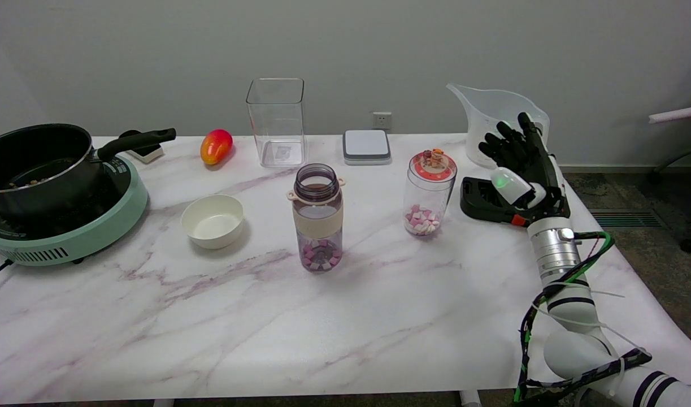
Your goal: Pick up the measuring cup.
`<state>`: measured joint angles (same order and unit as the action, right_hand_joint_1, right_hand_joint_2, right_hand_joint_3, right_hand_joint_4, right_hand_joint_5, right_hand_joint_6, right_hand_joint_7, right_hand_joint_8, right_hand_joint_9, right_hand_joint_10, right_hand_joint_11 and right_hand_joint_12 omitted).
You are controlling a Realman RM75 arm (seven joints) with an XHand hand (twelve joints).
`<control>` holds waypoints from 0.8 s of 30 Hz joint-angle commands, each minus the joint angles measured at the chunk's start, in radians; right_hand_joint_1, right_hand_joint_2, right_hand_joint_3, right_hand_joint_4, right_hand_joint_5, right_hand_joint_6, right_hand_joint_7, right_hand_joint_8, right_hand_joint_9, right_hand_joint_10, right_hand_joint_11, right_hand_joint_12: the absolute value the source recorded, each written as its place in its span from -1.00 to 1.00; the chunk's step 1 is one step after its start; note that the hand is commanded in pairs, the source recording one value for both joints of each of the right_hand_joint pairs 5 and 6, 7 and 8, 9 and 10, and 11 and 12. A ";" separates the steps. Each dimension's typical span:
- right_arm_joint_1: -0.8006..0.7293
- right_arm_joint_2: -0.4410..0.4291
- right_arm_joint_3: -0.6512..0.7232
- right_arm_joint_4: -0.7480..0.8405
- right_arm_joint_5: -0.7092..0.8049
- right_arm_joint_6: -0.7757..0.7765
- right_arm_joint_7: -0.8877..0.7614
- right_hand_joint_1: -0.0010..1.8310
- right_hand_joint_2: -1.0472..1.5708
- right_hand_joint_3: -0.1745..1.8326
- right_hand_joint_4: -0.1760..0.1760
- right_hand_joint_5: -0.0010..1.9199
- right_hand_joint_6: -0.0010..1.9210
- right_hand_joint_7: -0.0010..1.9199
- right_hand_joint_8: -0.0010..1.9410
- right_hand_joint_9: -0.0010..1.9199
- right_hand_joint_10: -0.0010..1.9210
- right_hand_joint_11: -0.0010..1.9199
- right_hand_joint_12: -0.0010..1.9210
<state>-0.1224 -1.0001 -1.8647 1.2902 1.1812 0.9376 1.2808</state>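
Observation:
The measuring cup is a clear plastic jug with a pouring spout at its upper left, standing at the table's far right. My right hand is raised just in front of it and to its right, fingers apart and pointing up toward the cup's handle side. The fingertips overlap the cup's lower right part in the picture; whether they touch it I cannot tell. Nothing is held in the hand.
A black tray-like object lies under the hand. Left of it stand a red-lidded jar, a bottle, a white bowl, a clear square container, a scale, a mango and a pot on a cooker.

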 commanded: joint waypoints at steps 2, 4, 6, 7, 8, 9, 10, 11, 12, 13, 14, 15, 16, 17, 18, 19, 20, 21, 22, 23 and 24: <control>0.126 0.027 0.097 -0.105 -0.313 -0.280 0.005 0.33 -0.61 0.38 0.00 -0.93 -0.93 -0.59 -0.60 -0.48 -0.48 -0.44 -0.44; 0.155 0.032 0.070 -0.134 -0.332 -0.283 0.009 0.34 -0.64 0.38 0.00 -0.94 -0.94 -0.58 -0.59 -0.48 -0.48 -0.44 -0.44; 0.177 0.036 0.038 -0.165 -0.328 -0.264 0.014 0.34 -0.68 0.38 0.00 -0.94 -0.94 -0.58 -0.59 -0.48 -0.48 -0.44 -0.44; 0.190 0.037 0.024 -0.184 -0.323 -0.250 0.014 0.34 -0.71 0.37 0.00 -0.94 -0.94 -0.59 -0.59 -0.49 -0.49 -0.44 -0.44; 0.200 0.037 0.017 -0.201 -0.324 -0.241 0.014 0.34 -0.72 0.37 0.00 -0.93 -0.93 -0.59 -0.59 -0.49 -0.49 -0.44 -0.44; 0.206 0.036 0.012 -0.212 -0.325 -0.236 0.017 0.34 -0.73 0.36 0.00 -0.93 -0.93 -0.59 -0.59 -0.49 -0.49 -0.44 -0.44; 0.213 0.031 0.000 -0.229 -0.322 -0.231 0.028 0.34 -0.75 0.35 0.00 -0.93 -0.93 -0.59 -0.60 -0.49 -0.49 -0.44 -0.44; 0.217 0.026 -0.005 -0.241 -0.323 -0.224 0.036 0.33 -0.79 0.33 0.00 -0.93 -0.93 -0.60 -0.60 -0.50 -0.50 -0.44 -0.44; 0.218 0.022 -0.002 -0.257 -0.327 -0.220 0.033 0.33 -0.81 0.30 0.00 -0.92 -0.92 -0.60 -0.61 -0.51 -0.51 -0.45 -0.45; 0.221 0.015 -0.002 -0.281 -0.333 -0.217 0.027 0.32 -0.83 0.27 0.00 -0.93 -0.93 -0.61 -0.61 -0.52 -0.52 -0.45 -0.45; 0.224 0.010 -0.018 -0.284 -0.336 -0.208 0.034 0.32 -0.84 0.24 0.00 -0.93 -0.93 -0.61 -0.62 -0.53 -0.53 -0.46 -0.46; 0.226 0.006 -0.025 -0.294 -0.336 -0.202 0.030 0.31 -0.87 0.21 0.00 -0.93 -0.93 -0.62 -0.62 -0.54 -0.54 -0.47 -0.47; 0.232 0.000 -0.037 -0.311 -0.336 -0.191 0.027 0.31 -0.87 0.18 0.00 -0.93 -0.93 -0.62 -0.62 -0.54 -0.54 -0.47 -0.47; 0.239 -0.006 -0.047 -0.327 -0.336 -0.181 0.026 0.31 -0.88 0.13 0.00 -0.93 -0.93 -0.62 -0.63 -0.55 -0.55 -0.47 -0.47; 0.252 -0.017 -0.067 -0.353 -0.337 -0.163 0.026 0.31 -0.89 0.13 0.00 -0.93 -0.93 -0.62 -0.63 -0.55 -0.55 -0.48 -0.48; 0.265 -0.028 -0.086 -0.379 -0.337 -0.148 0.025 0.31 -0.89 0.13 0.00 -0.93 -0.93 -0.63 -0.63 -0.55 -0.55 -0.48 -0.48; 0.272 -0.038 -0.096 -0.395 -0.339 -0.137 0.025 0.31 -0.89 0.09 0.00 -0.93 -0.93 -0.63 -0.63 -0.56 -0.56 -0.48 -0.49; 0.284 -0.057 -0.106 -0.418 -0.343 -0.122 0.025 0.31 -0.89 0.07 0.00 -0.94 -0.94 -0.63 -0.63 -0.56 -0.56 -0.49 -0.49; 0.293 -0.076 -0.112 -0.442 -0.345 -0.110 0.025 0.31 -0.89 0.06 0.00 -0.94 -0.94 -0.62 -0.63 -0.56 -0.56 -0.50 -0.50; 0.298 -0.088 -0.112 -0.458 -0.346 -0.102 0.025 0.31 -0.89 0.06 0.00 -0.94 -0.94 -0.62 -0.63 -0.57 -0.57 -0.50 -0.50; 0.307 -0.106 -0.114 -0.485 -0.347 -0.087 0.025 0.31 -0.88 0.05 0.00 -0.94 -0.94 -0.62 -0.63 -0.57 -0.57 -0.50 -0.50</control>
<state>0.0525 -0.9911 -1.8664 1.0700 0.9042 0.7507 1.3019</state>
